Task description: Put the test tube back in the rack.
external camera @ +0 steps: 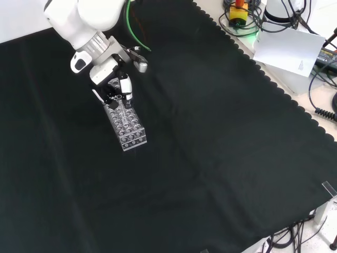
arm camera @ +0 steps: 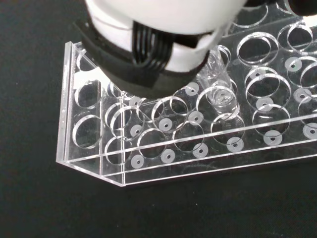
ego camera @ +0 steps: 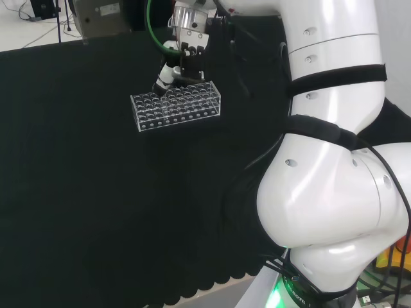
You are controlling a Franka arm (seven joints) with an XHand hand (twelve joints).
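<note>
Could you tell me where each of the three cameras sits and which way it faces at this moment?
Head view: behind and above the arm's base, looking over the white links at the rack and the hand.
Front view: in front of the arm, looking down on the cloth; the arm enters from the top.
Wrist view: at the wrist, looking past the palm; a test tube sits in the rack.
All three views share the rack.

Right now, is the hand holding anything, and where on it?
The hand holds a clear test tube by its upper part, lower end at the rack holes.
</note>
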